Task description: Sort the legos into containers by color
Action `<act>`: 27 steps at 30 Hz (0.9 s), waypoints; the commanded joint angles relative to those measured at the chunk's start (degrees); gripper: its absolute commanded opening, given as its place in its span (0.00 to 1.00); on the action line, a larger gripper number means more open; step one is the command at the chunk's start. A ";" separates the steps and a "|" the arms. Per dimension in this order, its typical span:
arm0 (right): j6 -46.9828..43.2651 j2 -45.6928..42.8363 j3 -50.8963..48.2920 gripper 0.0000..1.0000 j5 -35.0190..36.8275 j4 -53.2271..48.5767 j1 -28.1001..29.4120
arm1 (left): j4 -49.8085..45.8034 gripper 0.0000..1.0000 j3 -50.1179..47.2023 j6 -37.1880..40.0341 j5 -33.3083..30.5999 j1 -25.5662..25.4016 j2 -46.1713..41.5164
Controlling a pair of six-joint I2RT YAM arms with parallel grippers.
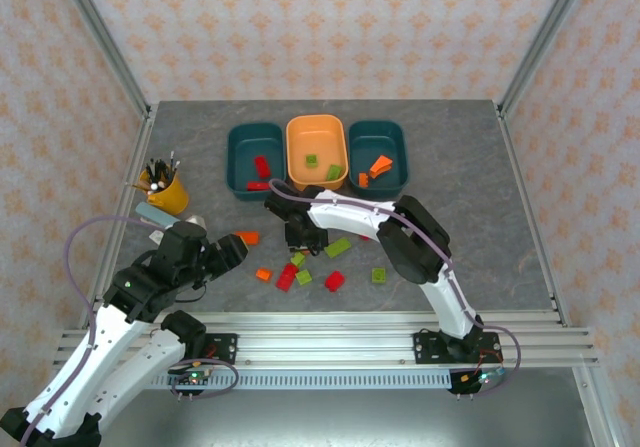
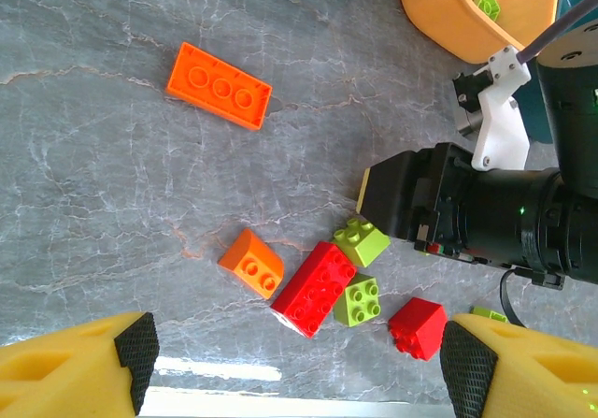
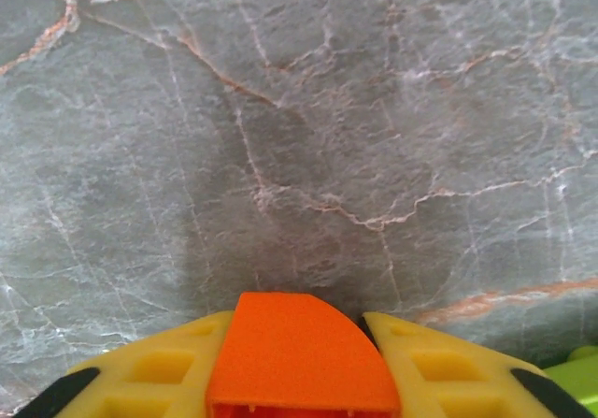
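Clearly light, rigid and slick: small orange brick [image 3: 299, 353] pinched between the closed right fingers [image 3: 149, 371], low over the bench [image 3: 280, 109]. Left fingers [image 2: 75, 362] spread wide and empty above loose legos [image 2: 316, 287]. Best gripped across flat sides, not studs. No readable lettering or brand.

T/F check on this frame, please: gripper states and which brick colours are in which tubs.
1. The right gripper is shut on an orange brick. True.
2. The orange tub holds red bricks. False: it holds green bricks.
3. The left gripper is open and holds nothing. True.
4. The left teal tub holds orange bricks. False: it holds red bricks.
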 commanded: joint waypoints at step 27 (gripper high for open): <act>-12.17 -9.60 9.45 0.21 9.15 -9.93 -29.14 | 18.50 0.83 16.62 6.04 3.79 -7.33 29.55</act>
